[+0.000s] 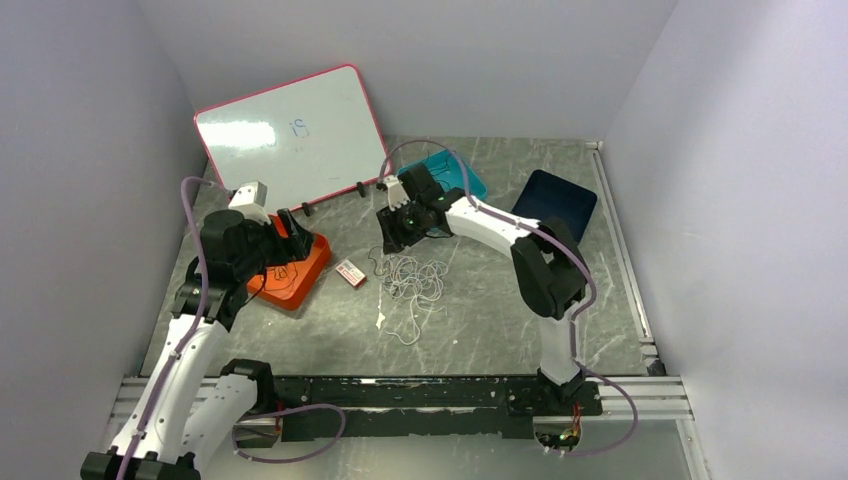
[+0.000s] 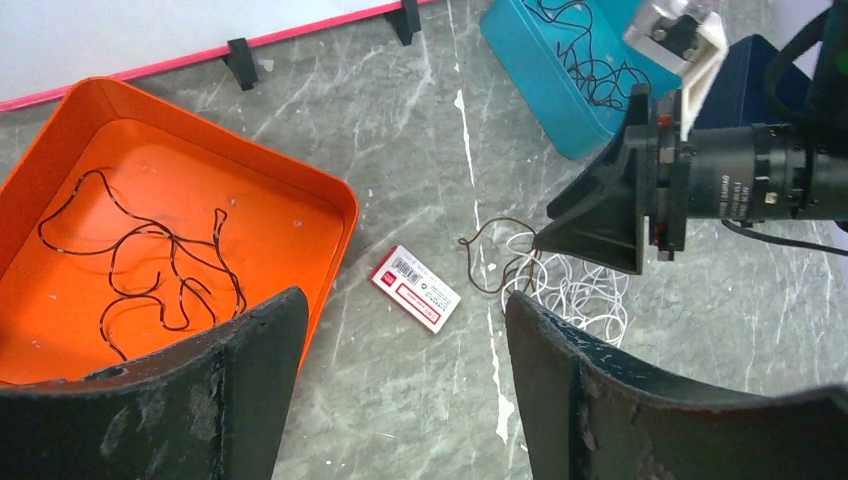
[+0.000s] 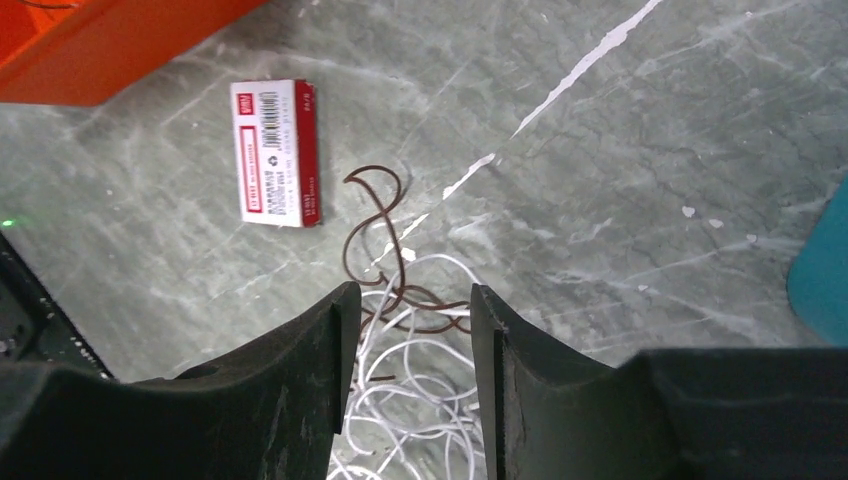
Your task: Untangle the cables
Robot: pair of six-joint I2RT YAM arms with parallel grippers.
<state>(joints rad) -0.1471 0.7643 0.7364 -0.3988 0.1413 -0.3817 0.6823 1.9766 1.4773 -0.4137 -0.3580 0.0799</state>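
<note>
Half sorted; heap left.
Orange tray (image 2: 340,215), teal tray (image 2: 545,90) hold cables (image 2: 590,75); my right pincer (image 3: 410,300), part-open, straddles brown cable (image 3: 388,210), perhaps snagged in white heap (image 2: 580,295); left pincer (image 2: 405,310) wide, empty.

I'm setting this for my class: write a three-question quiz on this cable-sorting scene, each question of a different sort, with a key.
1. True or false: the orange tray is empty.
2. What lies between the orange tray and the white cables? A) a small red-and-white box B) a pen C) a cup
3. Fill in: the right gripper, jaws apart, hovers over a ___ cable lying among the white ones.

Key: 1 false, a dark cable lies in it; 2 A; 3 brown, the brown cable.
</note>
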